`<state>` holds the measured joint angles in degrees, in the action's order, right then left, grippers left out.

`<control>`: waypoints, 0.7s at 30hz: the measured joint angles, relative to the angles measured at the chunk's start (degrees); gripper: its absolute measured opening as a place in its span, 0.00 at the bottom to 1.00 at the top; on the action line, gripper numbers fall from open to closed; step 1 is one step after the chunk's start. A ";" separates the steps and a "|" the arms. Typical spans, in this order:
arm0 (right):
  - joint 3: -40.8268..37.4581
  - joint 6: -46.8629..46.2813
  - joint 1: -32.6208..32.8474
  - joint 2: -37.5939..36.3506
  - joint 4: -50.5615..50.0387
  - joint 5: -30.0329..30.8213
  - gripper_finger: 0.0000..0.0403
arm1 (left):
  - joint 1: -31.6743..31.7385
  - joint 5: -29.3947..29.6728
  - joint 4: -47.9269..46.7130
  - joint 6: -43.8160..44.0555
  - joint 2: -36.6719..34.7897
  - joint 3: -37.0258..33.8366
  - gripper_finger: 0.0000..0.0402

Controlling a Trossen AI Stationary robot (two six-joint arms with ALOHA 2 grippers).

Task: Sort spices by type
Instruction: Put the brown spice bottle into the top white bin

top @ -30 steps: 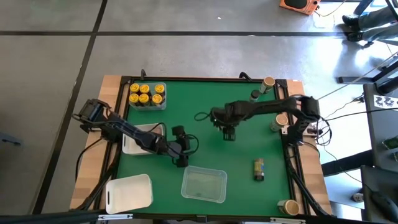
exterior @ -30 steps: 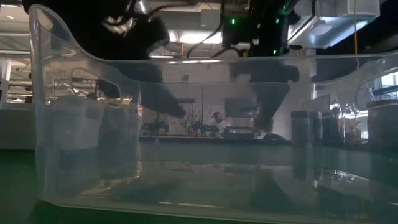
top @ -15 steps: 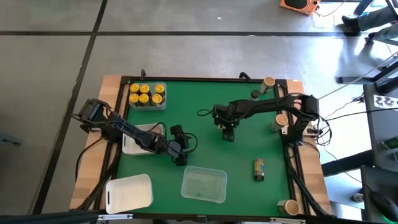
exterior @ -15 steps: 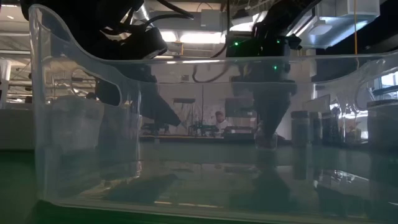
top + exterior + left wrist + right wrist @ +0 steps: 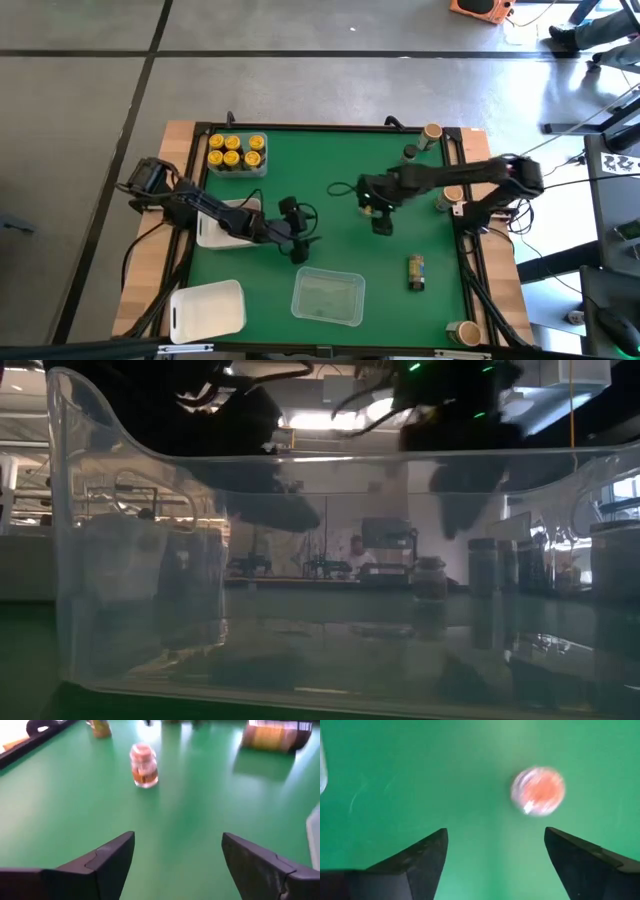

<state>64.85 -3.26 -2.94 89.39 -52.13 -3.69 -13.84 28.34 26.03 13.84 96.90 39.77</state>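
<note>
High view: we see the left gripper (image 5: 301, 252) mid-table, just above the clear tray (image 5: 327, 296), and the right gripper (image 5: 381, 224) right of centre. Fingers on both are too small and dark here to read — the wrist views settle it: left fingers (image 5: 107, 862) stand wide apart with only bare green mat (image 5: 330, 160) between them, and the right fingers (image 5: 420, 860) are likewise apart, gripping nothing.

An orange-lidded jar (image 5: 143, 765) stands upright on the mat ahead of the left gripper, long axis vertical, lid up. The right wrist view looks down on what we take to be the same jar (image 5: 538, 791), so only its round orange top shows, blurred; in the high view it is hidden or lost under the right arm.

Six yellow-lidded jars (image 5: 232, 150) stand upright in a small tray at the far left corner. One jar (image 5: 416, 271) lies on its side near the right edge, long axis running front to back. More jars (image 5: 431, 133) sit along the right rail, partly cut off by the arm.

Low view: the clear tray wall (image 5: 150, 580) fills the frame; both arms show only as dark blurs above it — a dark jar (image 5: 431, 576) stands upright beyond.
</note>
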 joint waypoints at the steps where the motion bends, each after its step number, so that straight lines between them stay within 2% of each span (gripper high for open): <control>1: -2.00 -0.70 1.03 -2.07 0.91 0.24 0.83 | 0.61 -0.24 1.07 0.63 0.00 0.02 0.76; 6: -15.14 -5.72 4.96 -13.61 9.90 4.42 0.84 | 4.83 -1.98 2.94 2.73 0.02 2.40 0.84; 12: -29.46 -6.49 7.26 -25.83 26.15 13.00 0.84 | 10.00 -10.20 3.12 0.05 0.50 8.32 0.86; 16: -35.31 -5.00 6.99 -29.08 30.51 16.18 0.84 | 13.13 -13.16 1.12 -1.34 2.29 13.19 0.83; 21: -39.96 -4.93 7.06 -29.09 34.13 17.71 0.84 | 16.40 -16.29 -3.94 -3.88 7.81 20.36 0.80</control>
<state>24.90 -8.18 4.12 60.30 -18.00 14.02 2.56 12.06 22.09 9.95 104.71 60.13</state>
